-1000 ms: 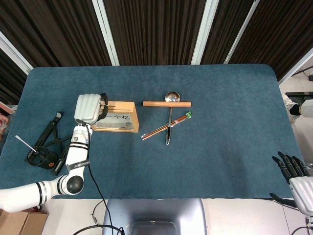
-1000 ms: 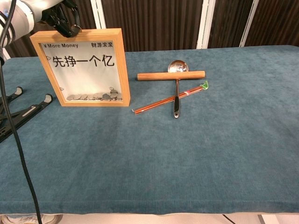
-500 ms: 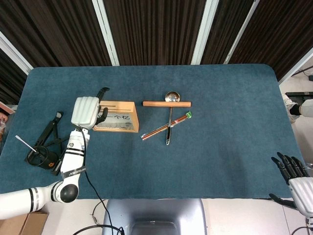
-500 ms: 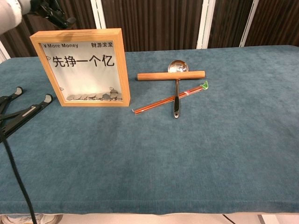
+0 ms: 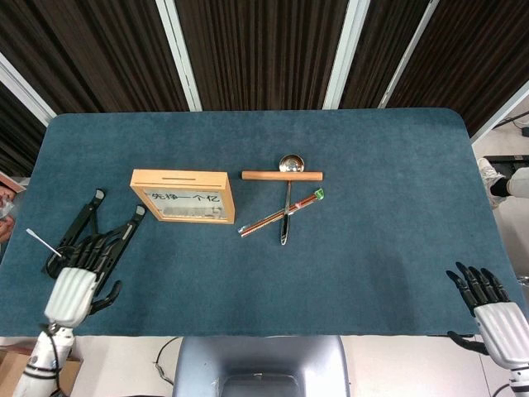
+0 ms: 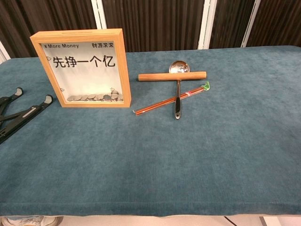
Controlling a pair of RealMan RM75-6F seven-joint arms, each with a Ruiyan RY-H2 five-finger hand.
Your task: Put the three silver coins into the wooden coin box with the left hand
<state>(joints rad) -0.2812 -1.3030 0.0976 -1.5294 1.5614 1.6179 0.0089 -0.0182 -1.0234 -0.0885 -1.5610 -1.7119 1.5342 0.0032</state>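
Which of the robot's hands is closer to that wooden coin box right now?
Left. The left hand sits near the table's front-left edge, below-left of the wooden coin box; the right hand is far across at the front-right corner.

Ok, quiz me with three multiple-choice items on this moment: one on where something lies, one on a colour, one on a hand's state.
1. Where does the wooden coin box stand relative to the metal ladle?
A. To its left in the chest view
B. To its right in the chest view
C. On top of it

2. What colour is the table cloth?
A. Red
B. White
C. Dark teal blue

3. How is the left hand?
A. Holding the coin box
B. Open and empty near the table's front left edge
C. Pinching the chopsticks

Answers:
1. A, the box stands upright left of the ladle.
2. C, the cloth is teal blue across both views.
3. B, in the head view its fingers are spread, with nothing in them.
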